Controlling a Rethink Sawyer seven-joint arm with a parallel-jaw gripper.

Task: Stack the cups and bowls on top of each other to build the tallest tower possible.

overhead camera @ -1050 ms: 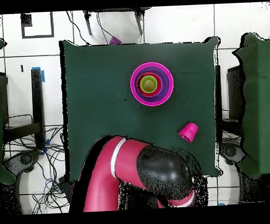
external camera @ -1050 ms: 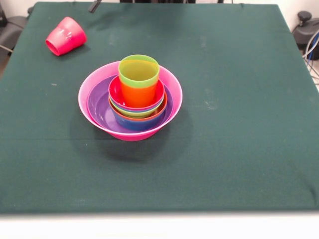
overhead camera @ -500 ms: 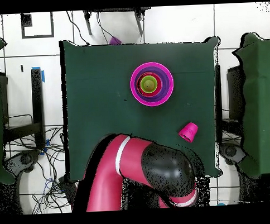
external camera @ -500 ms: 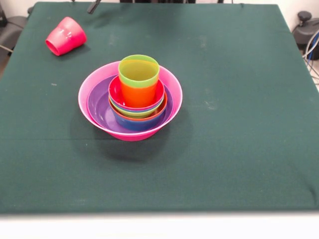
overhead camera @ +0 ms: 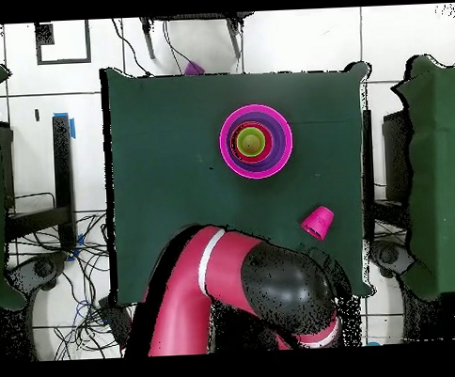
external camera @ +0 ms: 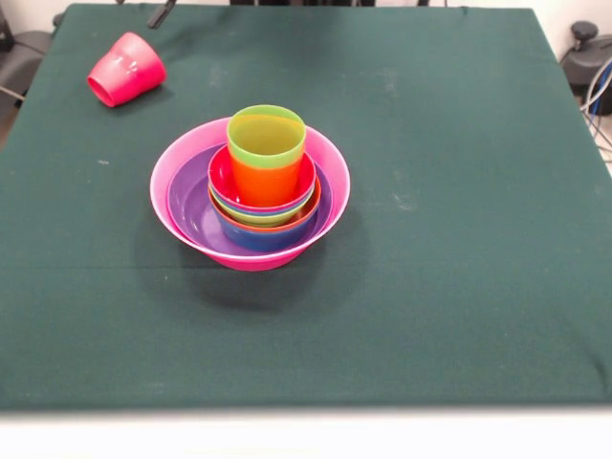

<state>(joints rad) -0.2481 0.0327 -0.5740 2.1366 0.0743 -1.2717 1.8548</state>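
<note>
**Bright plastics on dark green cloth**

The table (external camera: 459,287) wears plain dark green. The tower (external camera: 251,196) runs pink at the rim, then purple, orange, dark blue, lime and red-pink, topped by an orange tumbler (external camera: 265,180) holding a lime green one (external camera: 266,137). At ten o'clock lies a red-pink cup (external camera: 126,68). The arm (overhead camera: 241,294) is red and black.
</note>
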